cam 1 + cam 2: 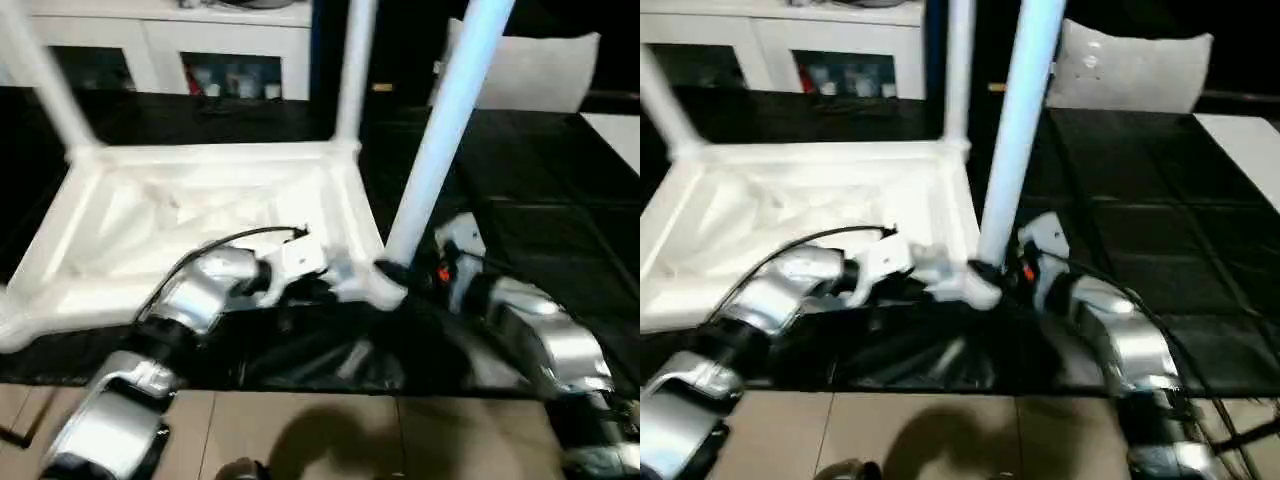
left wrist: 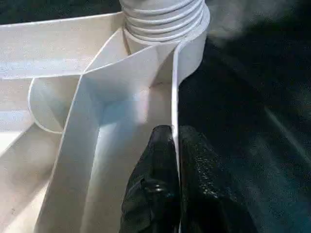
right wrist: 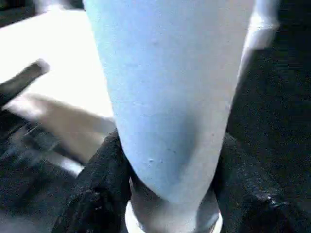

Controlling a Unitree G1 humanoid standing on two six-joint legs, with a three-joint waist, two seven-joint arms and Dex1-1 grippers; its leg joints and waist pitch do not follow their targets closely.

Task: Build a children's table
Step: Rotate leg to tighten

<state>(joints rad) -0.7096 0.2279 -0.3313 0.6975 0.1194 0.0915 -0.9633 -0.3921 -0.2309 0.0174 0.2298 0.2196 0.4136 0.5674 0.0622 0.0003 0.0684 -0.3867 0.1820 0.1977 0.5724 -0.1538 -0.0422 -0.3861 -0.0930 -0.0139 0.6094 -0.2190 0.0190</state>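
The table top (image 1: 200,215) and leg (image 1: 440,130) look like smooth white plastic; the gripper fingers (image 2: 160,194) are glossy black with a grainy texture; the forearms (image 1: 545,340) are shiny silver.

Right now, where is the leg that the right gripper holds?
In the left eye view, the leg rises from the table top's near right corner socket, between both forearms; the right gripper clasps its base.

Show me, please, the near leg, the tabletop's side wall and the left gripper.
Near leg (image 1: 440,130), left eye view, middle of its shaft.
Tabletop's side wall (image 2: 175,102), left wrist view, thin upper edge.
Left gripper (image 2: 175,145), left wrist view, between its fingertips.
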